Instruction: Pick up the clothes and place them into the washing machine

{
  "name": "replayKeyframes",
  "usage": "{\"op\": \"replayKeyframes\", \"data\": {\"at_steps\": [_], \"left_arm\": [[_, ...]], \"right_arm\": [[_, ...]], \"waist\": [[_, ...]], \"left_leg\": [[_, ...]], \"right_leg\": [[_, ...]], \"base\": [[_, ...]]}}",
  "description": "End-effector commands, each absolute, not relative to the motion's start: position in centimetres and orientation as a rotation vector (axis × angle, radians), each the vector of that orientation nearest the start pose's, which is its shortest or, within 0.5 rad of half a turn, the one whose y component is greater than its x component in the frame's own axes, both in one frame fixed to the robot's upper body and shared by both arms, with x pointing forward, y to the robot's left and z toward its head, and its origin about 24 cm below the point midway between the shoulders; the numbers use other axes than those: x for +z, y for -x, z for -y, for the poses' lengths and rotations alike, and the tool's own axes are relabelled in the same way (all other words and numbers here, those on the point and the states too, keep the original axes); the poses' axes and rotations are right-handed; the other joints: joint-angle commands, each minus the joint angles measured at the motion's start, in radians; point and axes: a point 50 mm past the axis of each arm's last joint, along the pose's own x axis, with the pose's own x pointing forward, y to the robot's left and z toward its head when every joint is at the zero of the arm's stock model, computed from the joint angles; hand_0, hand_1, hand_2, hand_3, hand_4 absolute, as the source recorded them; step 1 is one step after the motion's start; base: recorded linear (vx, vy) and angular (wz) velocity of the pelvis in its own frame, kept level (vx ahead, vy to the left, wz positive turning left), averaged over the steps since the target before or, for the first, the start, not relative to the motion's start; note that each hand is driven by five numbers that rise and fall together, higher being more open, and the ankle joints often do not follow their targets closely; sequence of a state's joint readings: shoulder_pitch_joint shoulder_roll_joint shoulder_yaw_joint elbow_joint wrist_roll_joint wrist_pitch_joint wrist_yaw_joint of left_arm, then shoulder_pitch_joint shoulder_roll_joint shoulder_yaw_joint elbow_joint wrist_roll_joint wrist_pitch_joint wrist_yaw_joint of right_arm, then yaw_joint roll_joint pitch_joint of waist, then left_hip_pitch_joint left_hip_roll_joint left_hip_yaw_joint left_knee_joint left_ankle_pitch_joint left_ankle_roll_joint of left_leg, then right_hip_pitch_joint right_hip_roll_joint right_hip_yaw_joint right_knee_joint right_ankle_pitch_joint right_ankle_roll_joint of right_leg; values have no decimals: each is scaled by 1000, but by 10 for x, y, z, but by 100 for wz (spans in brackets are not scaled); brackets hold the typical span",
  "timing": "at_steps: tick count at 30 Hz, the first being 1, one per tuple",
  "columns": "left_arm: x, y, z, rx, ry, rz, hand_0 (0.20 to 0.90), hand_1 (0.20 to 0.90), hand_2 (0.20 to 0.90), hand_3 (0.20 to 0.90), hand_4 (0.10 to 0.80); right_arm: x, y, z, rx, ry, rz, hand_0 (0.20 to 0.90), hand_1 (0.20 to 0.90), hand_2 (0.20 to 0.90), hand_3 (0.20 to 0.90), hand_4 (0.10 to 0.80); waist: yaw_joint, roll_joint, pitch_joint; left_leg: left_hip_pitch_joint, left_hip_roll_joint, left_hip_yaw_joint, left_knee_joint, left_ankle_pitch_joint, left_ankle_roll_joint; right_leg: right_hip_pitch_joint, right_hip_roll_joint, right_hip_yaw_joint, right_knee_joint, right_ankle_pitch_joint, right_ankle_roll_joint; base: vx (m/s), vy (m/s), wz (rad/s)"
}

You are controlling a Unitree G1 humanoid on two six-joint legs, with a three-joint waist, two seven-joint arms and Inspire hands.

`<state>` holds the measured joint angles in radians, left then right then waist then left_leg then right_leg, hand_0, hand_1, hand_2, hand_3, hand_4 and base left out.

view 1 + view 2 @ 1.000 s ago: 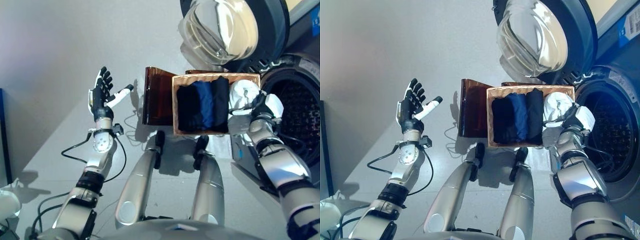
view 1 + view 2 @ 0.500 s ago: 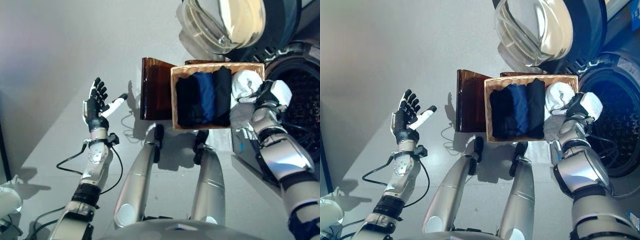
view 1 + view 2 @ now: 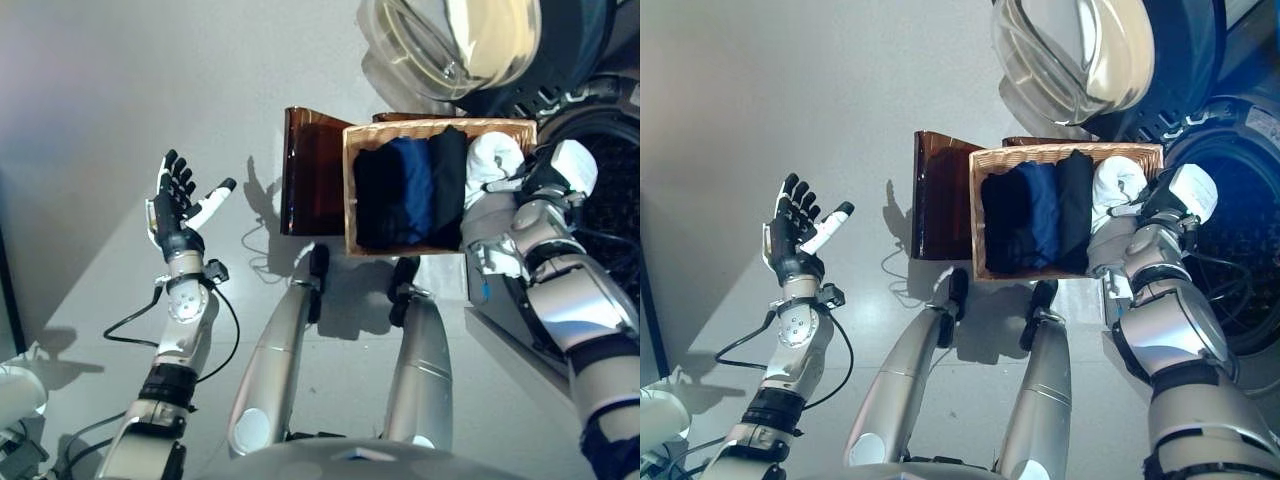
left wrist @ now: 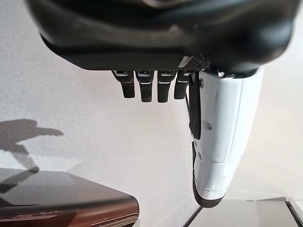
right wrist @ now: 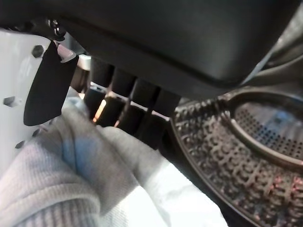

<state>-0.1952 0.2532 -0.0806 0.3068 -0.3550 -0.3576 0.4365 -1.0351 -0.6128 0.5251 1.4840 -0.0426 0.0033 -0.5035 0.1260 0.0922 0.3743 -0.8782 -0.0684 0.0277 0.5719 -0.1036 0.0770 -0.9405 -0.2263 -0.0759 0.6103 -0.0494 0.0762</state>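
Four folded garments are sitting side by side in a wicker basket (image 3: 440,127) on a dark brown stand (image 3: 312,180): a black roll (image 3: 376,198), a blue roll (image 3: 412,190), another black roll (image 3: 446,185) and, at the end nearest the washing machine (image 3: 1240,230), a white ribbed knit garment (image 3: 492,160) that is bunching up above the basket's rim. The right hand (image 3: 1170,195) is resting on that white garment at the basket's end beside the drum opening; in the right wrist view its dark fingers (image 5: 124,101) are curling down over the knit folds (image 5: 71,189) while the white-covered thumb is pressing in from the other side, so the cloth is lying pinched between thumb and fingers, with the perforated steel drum (image 5: 265,137) showing just beyond. The washer's glass door (image 3: 455,45) is hanging open above the basket. The left hand (image 3: 172,205) is hovering well apart from the basket over the grey floor, palm facing inward, fingers straight and spread, holding nothing. Compared with a second ago, the left hand is showing lower and farther out from the stand, and the right hand, now gripping the white garment, is sitting closer to the drum opening.
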Motion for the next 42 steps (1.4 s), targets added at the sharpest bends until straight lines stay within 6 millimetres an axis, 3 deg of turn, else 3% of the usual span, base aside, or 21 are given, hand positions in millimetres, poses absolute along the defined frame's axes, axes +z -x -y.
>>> {"op": "replayKeyframes", "data": {"at_steps": [1,2,4,8,9,10,11,12,15,16,17,19,21,24,26,30,33,37,38,40,42], "left_arm": [[87,-274,-230,473,157,404,900,900,900,900,800],[87,-274,-230,473,161,408,900,900,900,900,800],[86,-274,-232,479,162,407,900,900,900,900,800],[83,-276,-231,476,167,394,900,900,900,900,800],[83,-278,-228,470,173,395,900,900,900,900,800],[82,-277,-228,468,171,393,900,900,900,900,800],[84,-280,-223,445,160,399,900,900,900,900,800],[84,-280,-223,444,159,398,900,900,900,900,800],[87,-281,-216,420,165,416,900,900,900,900,800],[87,-282,-210,405,171,418,900,900,900,900,800],[88,-283,-207,398,186,419,900,900,900,900,800],[87,-283,-202,381,206,419,900,900,900,900,800],[86,-283,-200,376,216,417,900,900,900,900,800],[79,-283,-190,358,236,394,900,900,900,900,800],[78,-283,-189,344,243,391,900,900,900,900,800],[77,-279,-185,315,254,394,900,900,900,900,800],[73,-278,-187,311,238,379,900,900,900,900,800],[75,-275,-197,322,206,395,900,900,900,900,800],[74,-272,-206,326,171,397,900,900,900,900,800],[75,-272,-208,330,163,399,900,900,900,900,800],[73,-269,-213,338,150,390,900,900,900,900,800]], "right_arm": [[155,-375,323,-722,1018,-138,200,200,200,200,300],[158,-377,320,-716,993,-117,200,200,200,200,300],[167,-382,311,-706,874,-39,200,200,200,200,300],[153,-379,304,-750,481,36,200,200,200,200,300],[135,-374,296,-767,193,73,200,200,200,200,300],[134,-373,296,-769,190,71,200,200,200,200,300],[112,-363,302,-814,-9,47,200,200,200,200,300],[111,-362,303,-815,-12,46,200,200,200,200,300],[81,-349,302,-863,-373,43,200,200,200,200,300],[69,-344,298,-887,-566,58,200,200,200,200,300],[60,-340,298,-913,-615,45,200,200,200,200,300],[50,-336,293,-931,-814,80,200,200,200,200,300],[47,-334,292,-956,-865,93,200,200,200,200,300],[34,-326,278,-1032,-1184,222,200,200,200,200,300],[34,-324,282,-1080,-1235,250,200,200,200,200,300],[49,-327,293,-1126,-1269,319,200,200,200,200,300],[76,-330,310,-1128,-1259,429,200,200,200,200,300],[142,-324,354,-1133,-1181,680,200,200,200,200,300],[190,-307,385,-1147,-1074,847,200,200,200,200,300],[210,-299,395,-1168,-1027,896,200,200,200,200,300],[260,-279,414,-1173,-920,1037,200,200,200,200,300]], "waist": [[8,33,-62],[6,33,-60],[-3,24,-63],[-18,14,-60],[-30,18,-59],[-28,16,-60],[-29,26,-63],[-26,25,-63],[-26,38,-69],[-25,43,-72],[-22,50,-74],[-12,64,-81],[-9,73,-84],[-6,113,-95],[5,131,-103],[20,169,-114],[32,185,-128],[37,191,-147],[38,189,-157],[43,191,-162],[46,186,-173]], "left_leg": [[91,-21,-48,-87,-49,-62],[91,-18,-39,-110,-9,-59],[132,-11,-34,-151,5,-62],[199,-11,-27,-197,18,-65],[217,-10,-20,-206,16,-63],[219,-10,-20,-207,16,-63],[231,-13,-20,-213,15,-61],[233,-12,-20,-213,15,-61],[246,-13,-14,-220,12,-56],[251,-15,-11,-226,10,-54],[252,-17,-10,-227,9,-52],[254,-20,-8,-228,7,-48],[254,-23,-6,-227,5,-46],[247,-36,-4,-224,2,-40],[240,-43,-5,-218,-2,-38],[223,-54,1,-202,-9,-34],[210,-56,3,-188,-16,-32],[201,-57,4,-188,-21,-33],[198,-58,4,-192,-20,-35],[196,-59,5,-194,-20,-37],[194,-57,6,-201,-18,-38]], "right_leg": [[173,50,-27,-22,-97,-33],[176,49,-34,-48,-60,-39],[212,51,-29,-89,-42,-34],[280,51,-27,-143,-25,-28],[298,49,-21,-161,-21,-26],[300,49,-21,-162,-22,-26],[314,46,-18,-179,-20,-25],[316,46,-18,-180,-20,-25],[325,45,-7,-191,-18,-25],[328,44,-4,-198,-18,-24],[329,42,-2,-202,-19,-23],[331,39,3,-204,-21,-22],[331,37,6,-207,-22,-21],[323,26,15,-199,-30,-19],[315,20,19,-192,-36,-20],[297,13,29,-176,-42,-19],[284,9,34,-166,-47,-20],[272,8,45,-163,-50,-19],[267,8,47,-166,-50,-17],[264,7,49,-168,-48,-17],[259,7,52,-173,-45,-15]], "base": [[-65,39,-14],[-61,45,-12],[-5,36,-12],[48,16,-14],[39,21,-9],[45,24,-7],[22,7,-6],[30,17,-12],[33,32,-8],[37,35,-6],[33,31,-9],[22,28,-12],[16,35,-9],[22,59,3],[16,60,8],[11,52,4],[7,10,1],[24,0,2],[24,-3,7],[14,1,5],[0,0,0]]}}
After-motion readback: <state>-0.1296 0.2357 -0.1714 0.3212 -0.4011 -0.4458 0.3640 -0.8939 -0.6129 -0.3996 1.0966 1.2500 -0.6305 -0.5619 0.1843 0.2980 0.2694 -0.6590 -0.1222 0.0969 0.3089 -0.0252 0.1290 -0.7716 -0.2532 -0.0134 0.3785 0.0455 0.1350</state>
